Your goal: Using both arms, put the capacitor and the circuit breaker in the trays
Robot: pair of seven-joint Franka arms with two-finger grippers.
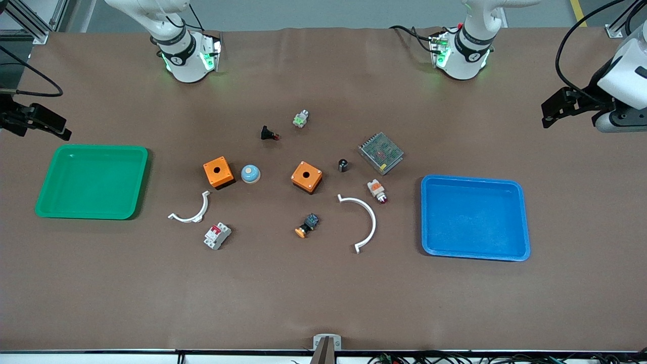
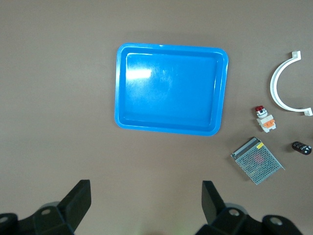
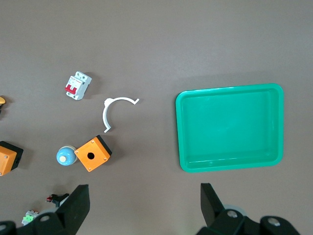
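Circuit breaker [image 1: 217, 235] lies flat, long axis diagonal | capacitor [image 1: 343, 165] upright

Left arm: white jointed arm, waiting, raised at its end of the table.
Left gripper [image 2: 146, 205]: dark fingers spread wide.
Right gripper [image 3: 144, 208]: dark fingers spread wide, raised at its own end.

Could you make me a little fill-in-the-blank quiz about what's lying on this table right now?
1. The circuit breaker has a switch part coloured ____.
2. The capacitor stands between an orange box and a metal ____ box.
3. The tray at the left arm's end of the table is coloured ____.
4. Both the left gripper and the right gripper have their fingers ____, holding nothing.

Missing words: red; mesh; blue; open
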